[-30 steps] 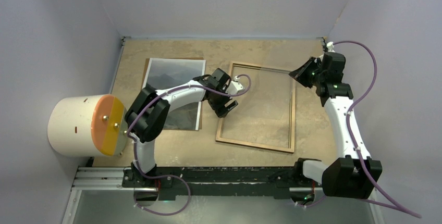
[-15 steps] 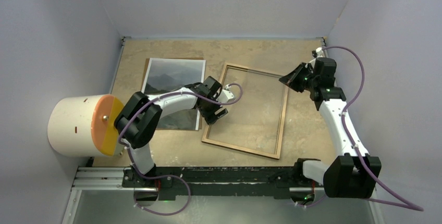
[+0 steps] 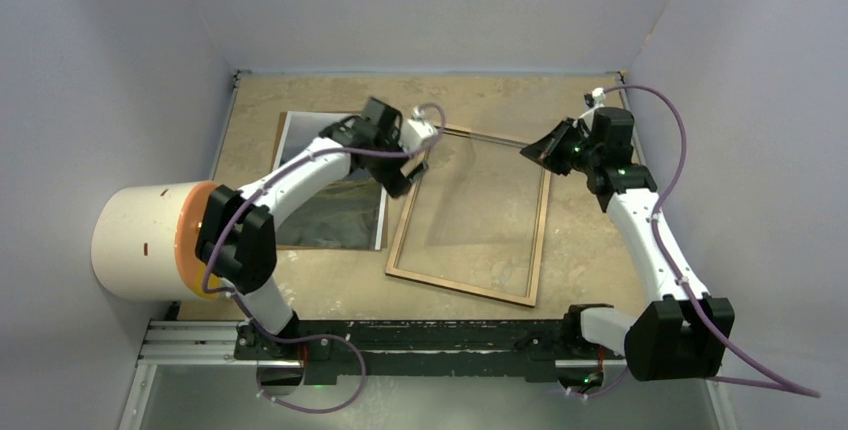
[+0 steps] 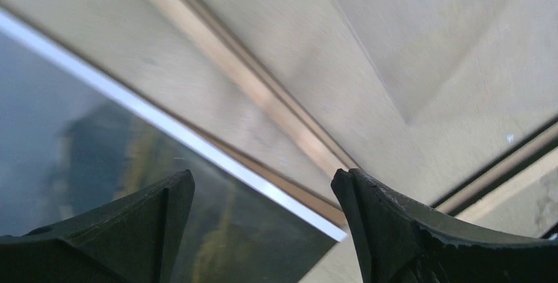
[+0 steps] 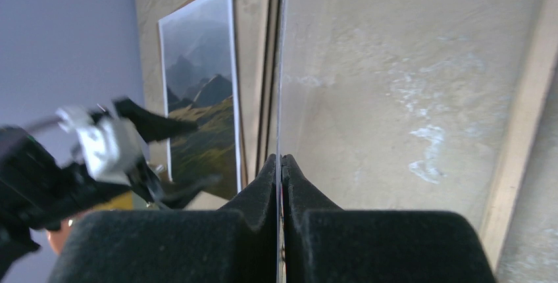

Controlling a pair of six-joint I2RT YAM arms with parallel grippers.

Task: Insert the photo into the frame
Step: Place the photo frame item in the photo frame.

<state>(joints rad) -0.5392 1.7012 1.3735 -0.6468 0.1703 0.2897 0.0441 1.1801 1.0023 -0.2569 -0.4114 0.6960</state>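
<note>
Reaching far across the table (image 3: 590, 250), the left arm has its elbow bent beside the orange-faced drum (image 3: 205, 240). Its forearm runs diagonally over the photo (image 3: 340, 215). The left gripper (image 4: 262, 176) hangs over the gap between the photo's right white edge and the left rail of the frame (image 3: 460, 288), fingers spread wide with nothing between them.

The right arm rises from its base along the right side, wrist turned inward at the far right corner. The right gripper (image 5: 281, 161) is pinched tight on the thin far edge of the clear pane (image 3: 480, 185), which tilts up off the frame.

The frame lies flat, wood-brown side up, mid-table. The photo lies face up, just left of it.
</note>
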